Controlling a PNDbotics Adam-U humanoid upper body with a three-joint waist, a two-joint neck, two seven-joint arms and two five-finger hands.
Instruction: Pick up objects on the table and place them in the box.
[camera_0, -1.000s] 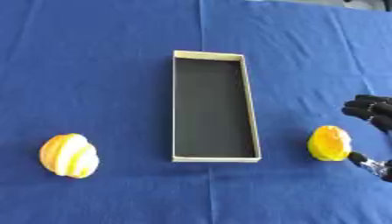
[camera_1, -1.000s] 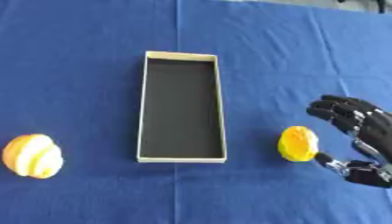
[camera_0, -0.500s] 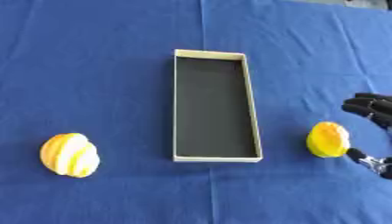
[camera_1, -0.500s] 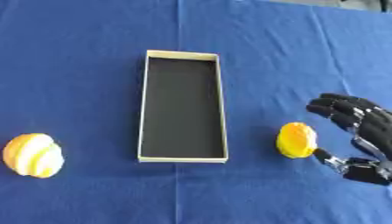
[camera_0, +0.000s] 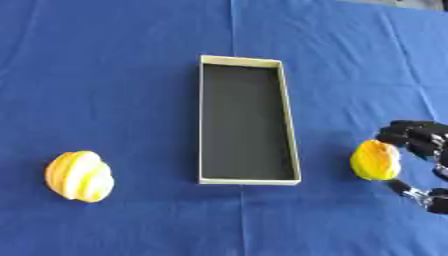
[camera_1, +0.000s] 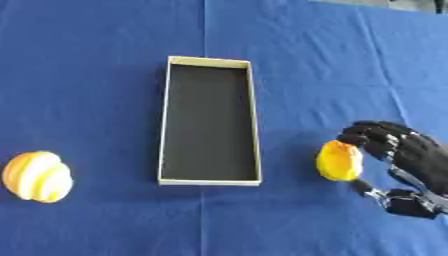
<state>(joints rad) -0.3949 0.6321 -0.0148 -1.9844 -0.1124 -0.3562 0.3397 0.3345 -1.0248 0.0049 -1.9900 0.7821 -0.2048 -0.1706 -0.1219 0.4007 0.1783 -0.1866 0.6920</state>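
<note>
Leftmost, striped yellow-orange object (camera_0: 79, 176) lies on blue cloth (camera_0: 114, 75), well apart from the long dark box (camera_1: 210, 120) at centre. Right hand (camera_1: 404, 159) curls partly round yellow object (camera_1: 339, 160), fingers touching its top, thumb below.

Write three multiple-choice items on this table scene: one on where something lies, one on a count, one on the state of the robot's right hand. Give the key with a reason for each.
1. Where does the striped yellow object lie?
A. inside the box
B. left of the box
C. beyond the box's far end

2. How many yellow objects are on the blue cloth?
A. one
B. two
C. four

3. What is the right hand doing?
A. resting flat, far from everything
B. holding an object over the box
C. fingers curving round the plain yellow object on the cloth

Key: 1 B, it sits near the left edge, apart from the box. 2 B, one on each side of the box. 3 C, fingers above and thumb below the object, which is on the cloth.
</note>
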